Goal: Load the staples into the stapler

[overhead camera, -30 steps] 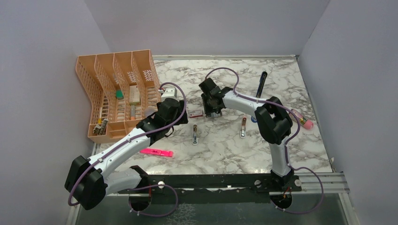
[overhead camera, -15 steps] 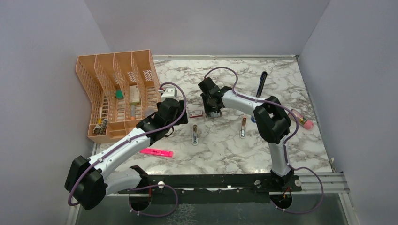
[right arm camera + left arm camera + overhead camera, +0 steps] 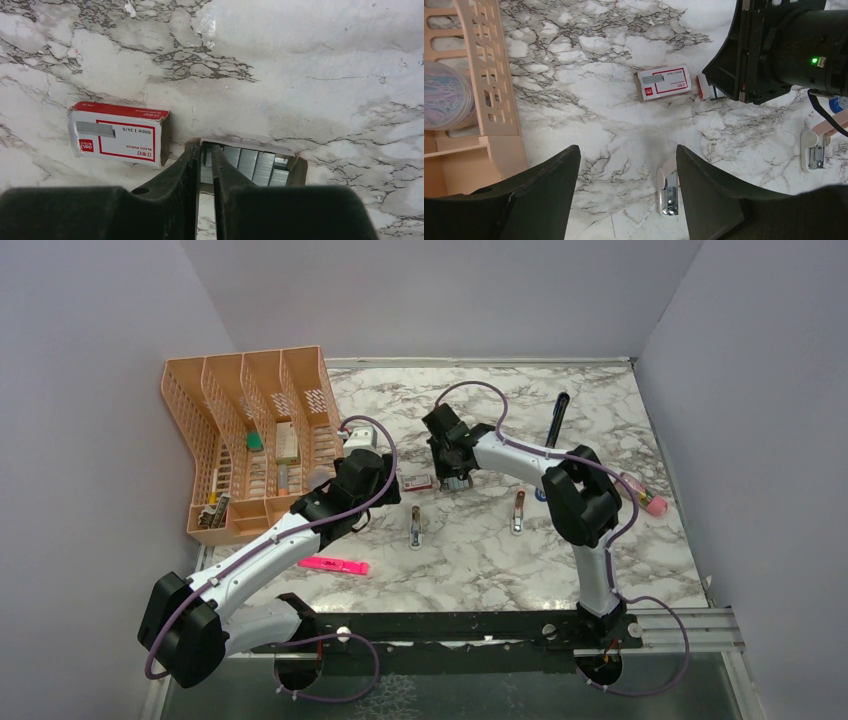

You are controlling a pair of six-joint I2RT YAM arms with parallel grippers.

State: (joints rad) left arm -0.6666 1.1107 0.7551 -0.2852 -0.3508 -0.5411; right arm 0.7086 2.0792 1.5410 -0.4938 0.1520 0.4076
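R gripper (image 3: 204,150) pinched narrow on staples (image 3: 250,164) in tray (image 3: 301,170), L gripper (image 3: 626,152) open, idle; edge-only pinch may snap them apart on lifting.

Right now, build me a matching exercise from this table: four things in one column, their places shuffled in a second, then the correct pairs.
Things
1. red-and-white cardboard staple box
2. silvery-grey block of staples in its small tray
3. bright pink plastic highlighter
4. peach plastic mesh organiser

Places
A. along the left side of the marble table
B. at the tips of the right fingers
C. towards the near edge, beside the left arm
D. flat on the marble, right beside the open tray

Pairs: 1-D, 2-B, 3-C, 4-A
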